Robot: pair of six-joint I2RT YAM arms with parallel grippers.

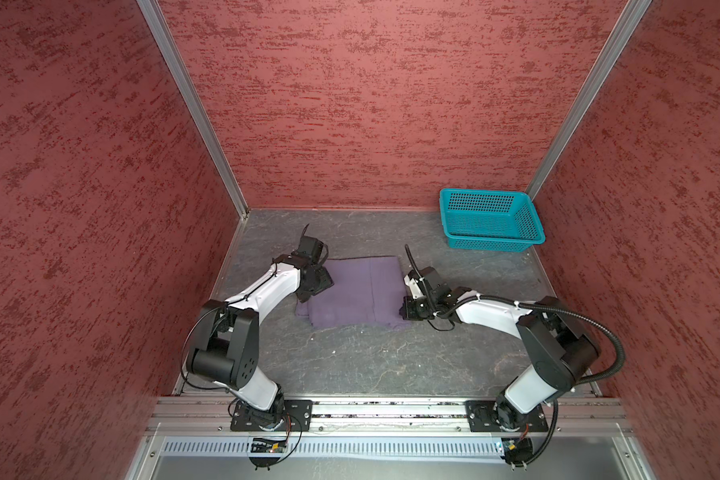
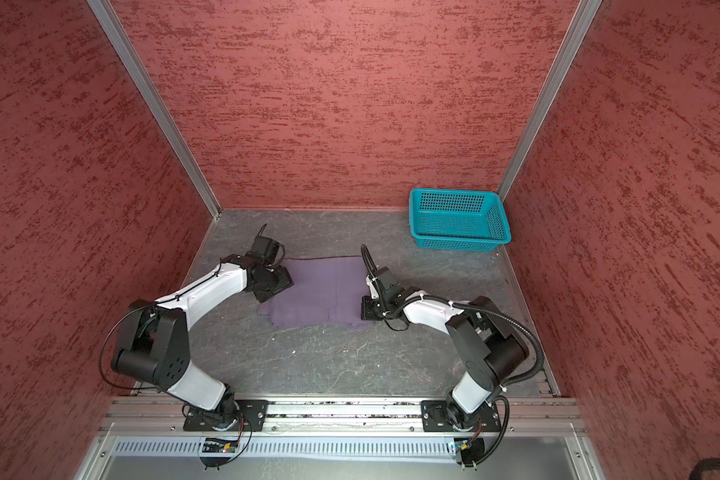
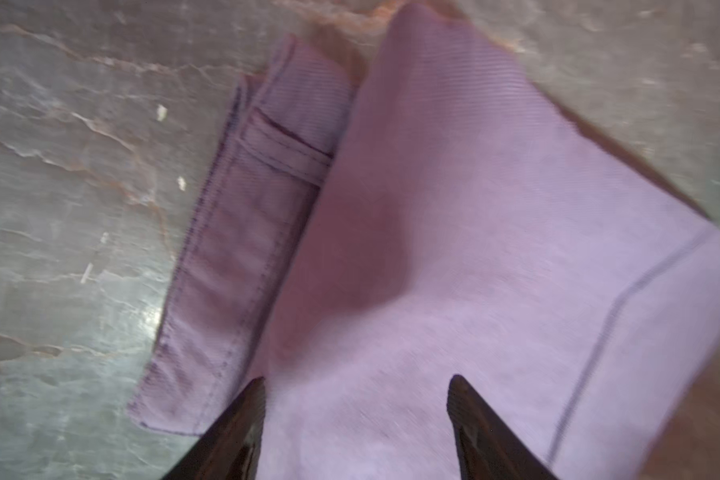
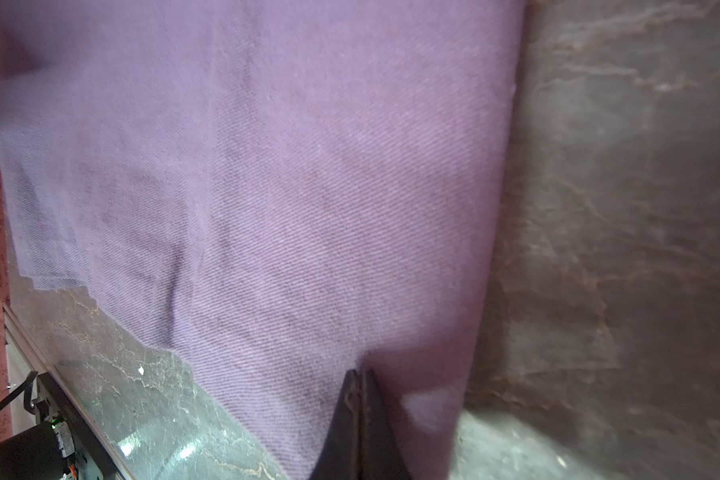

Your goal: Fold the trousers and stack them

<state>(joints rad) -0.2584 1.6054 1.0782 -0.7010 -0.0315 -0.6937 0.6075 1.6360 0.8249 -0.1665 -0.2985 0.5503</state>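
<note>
The purple trousers [image 1: 362, 291] [image 2: 321, 291] lie folded into a flat rectangle on the grey table, in the middle of both top views. My left gripper [image 1: 316, 289] [image 2: 275, 286] hovers over their left edge. In the left wrist view it [image 3: 356, 380] is open, with the top fold [image 3: 454, 249] under it and the waistband with a belt loop [image 3: 246, 249] beside it. My right gripper [image 1: 404, 309] [image 2: 364, 308] sits at the trousers' right front corner. In the right wrist view it [image 4: 360, 372] is shut, tips over the cloth [image 4: 267, 187], and no cloth shows between the fingers.
A teal perforated basket [image 1: 491, 240] [image 2: 458, 241] stands at the back right corner of the table. Red textured walls close in three sides. An aluminium rail [image 1: 383, 409] with both arm bases runs along the front edge.
</note>
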